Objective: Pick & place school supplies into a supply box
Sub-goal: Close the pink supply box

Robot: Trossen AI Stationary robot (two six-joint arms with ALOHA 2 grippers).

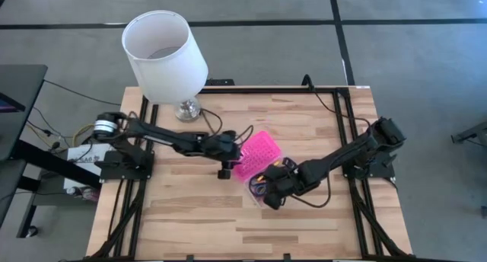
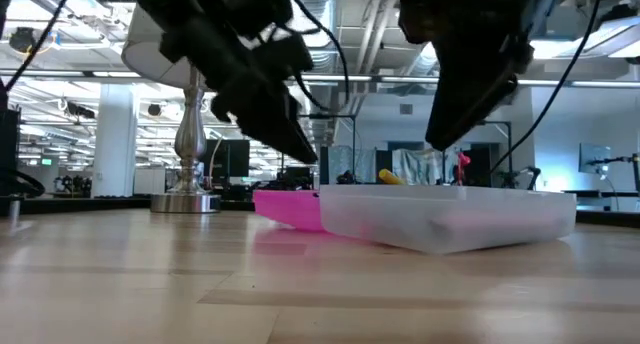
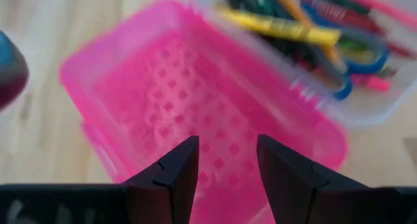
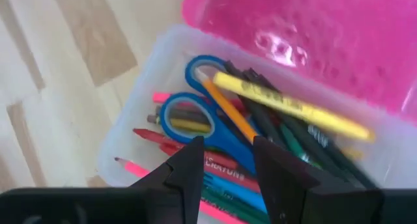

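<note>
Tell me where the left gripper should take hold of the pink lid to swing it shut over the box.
Probably the pink lid's free long edge, the one farthest from the clear box. The lid lies flat and open beside the box, joined along one long side, so come from the left gripper's side, low to the table, and lift that edge up and over. The fingers are open and empty above it.

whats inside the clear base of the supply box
In the clear base: blue-handled scissors, a yellow marker, and pink, red, green and dark pens. Whatever lies beneath that pile is covered.
</note>
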